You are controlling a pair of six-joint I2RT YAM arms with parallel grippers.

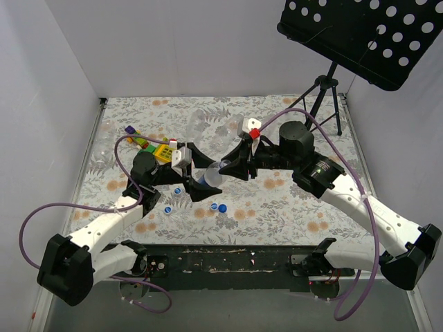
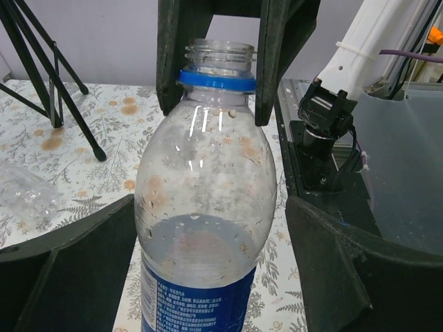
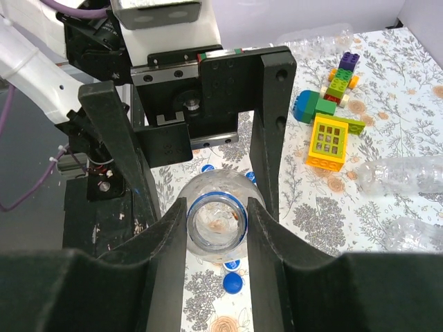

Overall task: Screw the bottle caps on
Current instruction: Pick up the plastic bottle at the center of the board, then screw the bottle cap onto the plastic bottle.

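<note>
A clear bottle with a blue-and-white label stands between both grippers, its mouth open with only a blue ring on the neck. It holds a little water. My right gripper is shut on the neck from the mouth end; it also shows in the top view. My left gripper is open around the bottle's body, with a gap at the right finger. Blue bottle caps lie loose on the table below, two more to the left; several show in the right wrist view.
Colourful toy blocks lie at the back left, also seen in the right wrist view. Empty clear bottles lie near them, and another at the far back. A black tripod with a perforated stand is back right.
</note>
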